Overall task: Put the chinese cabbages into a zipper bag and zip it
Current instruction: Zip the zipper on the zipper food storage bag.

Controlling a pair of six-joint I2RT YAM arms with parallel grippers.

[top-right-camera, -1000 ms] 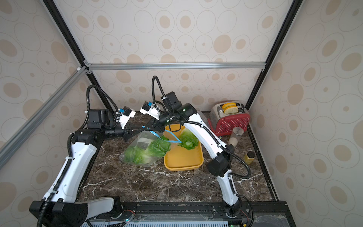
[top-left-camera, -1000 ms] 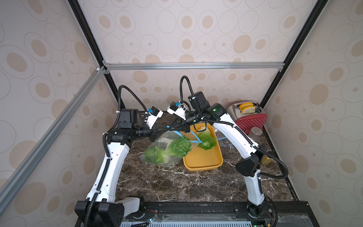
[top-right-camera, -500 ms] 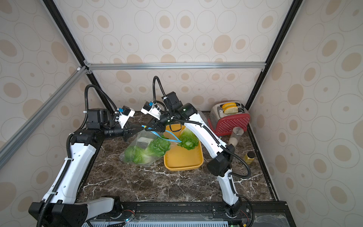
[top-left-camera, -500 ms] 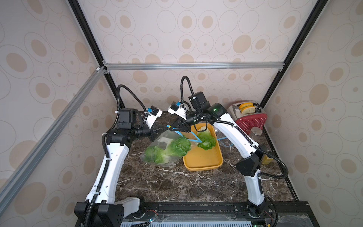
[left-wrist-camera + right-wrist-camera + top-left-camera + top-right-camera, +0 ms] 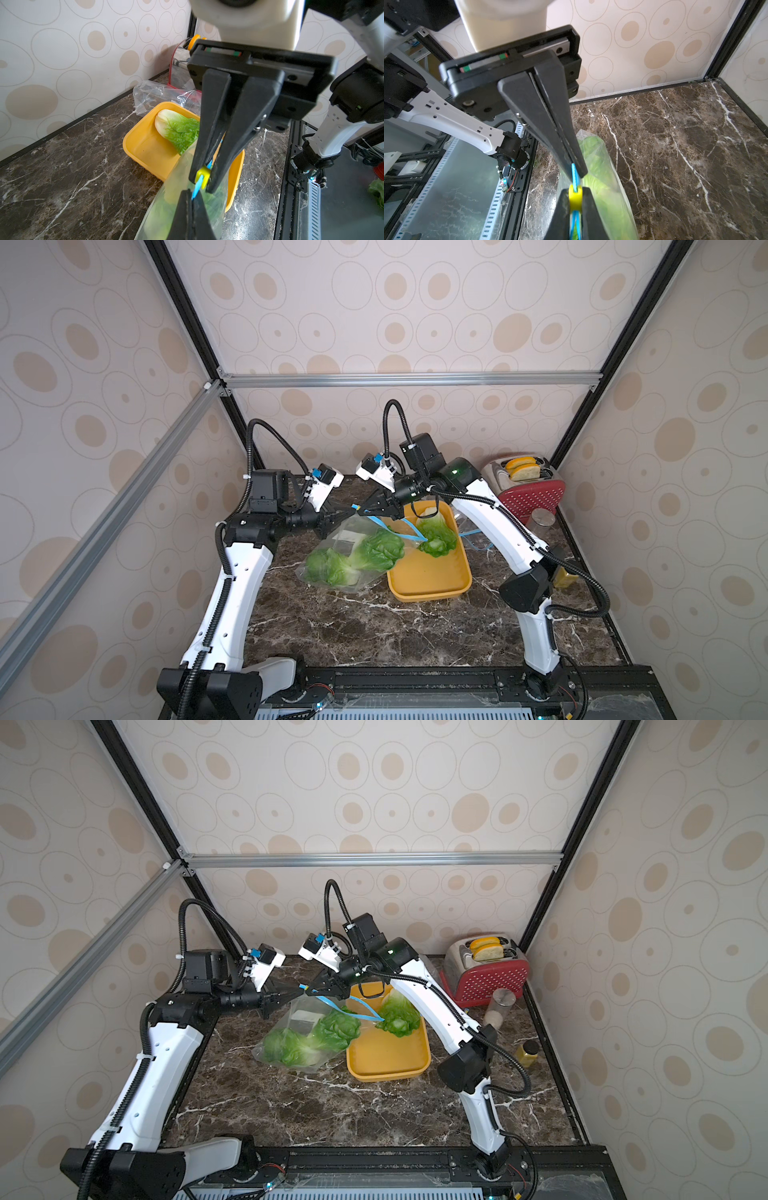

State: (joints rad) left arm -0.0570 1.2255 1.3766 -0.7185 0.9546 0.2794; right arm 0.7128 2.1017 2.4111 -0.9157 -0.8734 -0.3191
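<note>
Holds the end of the blue zip (image 5: 575, 176) with the left gripper (image 5: 344, 515), pressed tight together on it. Pinches the yellow slider (image 5: 575, 198) with the right gripper (image 5: 371, 511), one finger on each side, nearly closed. Both grippers tip to tip, up over the back half of the surface (image 5: 374, 635), a bit left of the middle.

Hangs the clear bag (image 5: 347, 537) from that zip, top in the air, bottom down on the surface. Right side of the bag over the left rim of the yellow tray (image 5: 432, 595). Past the slider, two blue strips apart, so mouth mostly open.

Two cabbages (image 5: 376, 549) inside the bag, side by side, green leaves against the plastic. Third cabbage (image 5: 435, 537) at the back of the tray, white end toward the back edge, leafy end right by the bag's mouth. Cannot tell if any leaf is inside.

Tray in the middle of the back half. Red toaster (image 5: 525, 485) in the back right corner, a jar (image 5: 540, 519) just in front of it.
</note>
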